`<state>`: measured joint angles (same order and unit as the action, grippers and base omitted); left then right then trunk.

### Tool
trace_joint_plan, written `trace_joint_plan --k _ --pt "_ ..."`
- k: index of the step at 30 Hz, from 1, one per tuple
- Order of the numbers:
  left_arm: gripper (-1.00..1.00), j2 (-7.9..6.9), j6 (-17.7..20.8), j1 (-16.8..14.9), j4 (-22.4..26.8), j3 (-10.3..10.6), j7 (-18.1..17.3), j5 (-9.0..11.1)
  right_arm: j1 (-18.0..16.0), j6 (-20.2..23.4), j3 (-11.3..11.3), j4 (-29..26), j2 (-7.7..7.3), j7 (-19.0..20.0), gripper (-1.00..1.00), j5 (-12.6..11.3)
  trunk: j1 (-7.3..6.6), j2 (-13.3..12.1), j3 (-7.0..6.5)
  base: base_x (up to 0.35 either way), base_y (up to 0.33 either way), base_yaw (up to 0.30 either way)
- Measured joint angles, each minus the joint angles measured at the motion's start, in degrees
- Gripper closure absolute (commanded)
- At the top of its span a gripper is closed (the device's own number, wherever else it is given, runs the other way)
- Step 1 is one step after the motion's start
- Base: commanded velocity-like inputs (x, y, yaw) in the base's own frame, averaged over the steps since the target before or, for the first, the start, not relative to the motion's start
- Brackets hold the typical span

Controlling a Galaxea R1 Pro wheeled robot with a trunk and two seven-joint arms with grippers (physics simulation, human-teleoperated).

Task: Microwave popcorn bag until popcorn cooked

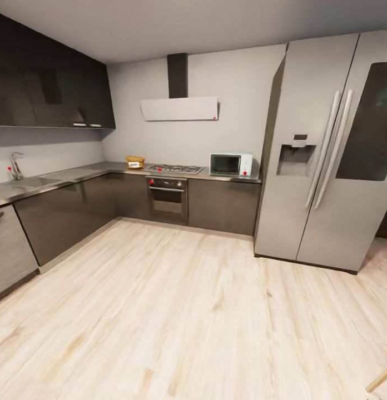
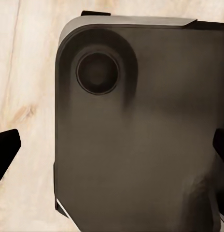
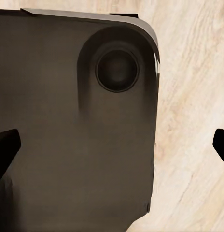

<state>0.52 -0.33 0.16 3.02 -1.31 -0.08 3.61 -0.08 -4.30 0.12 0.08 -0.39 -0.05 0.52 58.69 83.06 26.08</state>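
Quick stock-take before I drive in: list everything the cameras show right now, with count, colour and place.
popcorn bag: 1, tan, countertop left of hob
microwave: 1, mint-blue, door shut, countertop right of hob
countertop: 1, grey, L-shaped
gas hob: 1, steel, above oven
oven: 1, black, built in
range hood: 1, white, back wall
fridge: 1, silver, right
sink tap: 1, chrome, left
floor: pale wood
robot base: dark, below both wrists
left gripper: open
right gripper: open
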Motion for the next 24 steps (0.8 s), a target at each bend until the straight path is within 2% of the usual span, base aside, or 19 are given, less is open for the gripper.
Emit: trace_joint_plan --k 5,24 --pt "-1.00 0.00 0.0 0.0 0.0 0.0 0.0 0.1 0.0 0.0 0.1 0.0 0.03 0.0 -1.00 0.0 0.00 0.0 0.00 0.323 0.094 -0.181" --pt "-1.00 0.00 0.3 0.0 -0.1 0.1 0.0 0.0 0.0 0.0 0.0 0.0 0.05 -0.3 -1.00 0.0 0.00 0.0 0.00 0.323 0.117 -0.003"
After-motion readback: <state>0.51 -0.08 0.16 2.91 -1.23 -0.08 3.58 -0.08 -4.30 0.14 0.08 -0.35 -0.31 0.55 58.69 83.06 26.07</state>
